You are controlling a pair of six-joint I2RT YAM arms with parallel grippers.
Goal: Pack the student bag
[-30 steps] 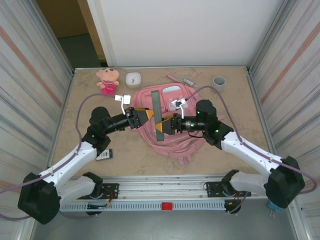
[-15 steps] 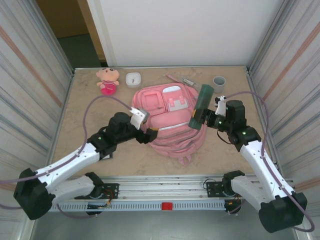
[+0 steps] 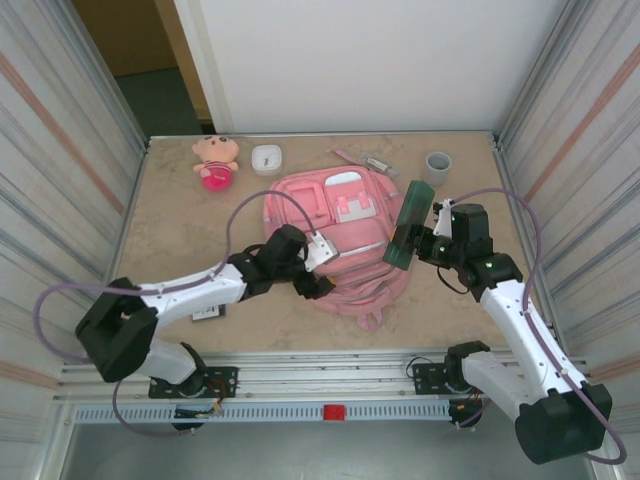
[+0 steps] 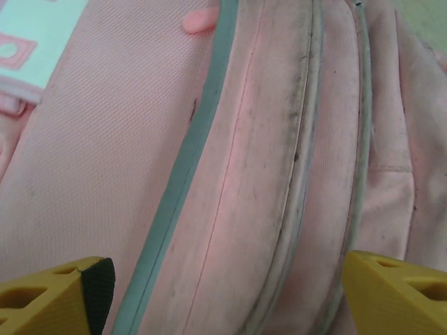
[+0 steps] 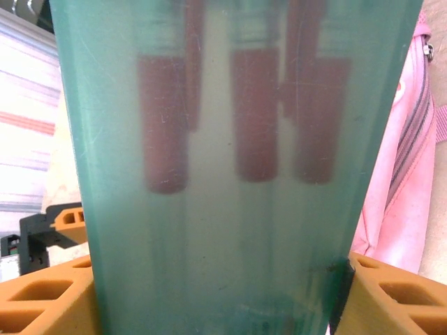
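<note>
The student bag (image 3: 340, 225) lies flat in the middle of the table, pink, front pockets up. My left gripper (image 3: 317, 280) hovers low over its lower front, open. In the left wrist view its yellow fingertips (image 4: 49, 296) stand far apart over the bag fabric (image 4: 244, 139) and a grey zipper line, with nothing between them. My right gripper (image 3: 418, 247) is at the bag's right edge, shut on a translucent green pencil case (image 3: 407, 224), tilted in the air. In the right wrist view the pencil case (image 5: 230, 174) shows dark red pens inside, and the fingers (image 5: 394, 293) press on both its sides.
A pink plush doll (image 3: 215, 162) and a small white box (image 3: 267, 158) sit at the back left. A slim clear item and a grey cup (image 3: 438, 165) are at the back right. A small black item (image 3: 207, 312) lies under the left arm. Metal walls close both sides.
The green case, between both grippers above the bag a second ago, went right in the right gripper alone. The left gripper stayed open and came down low over the bag's lower front.
</note>
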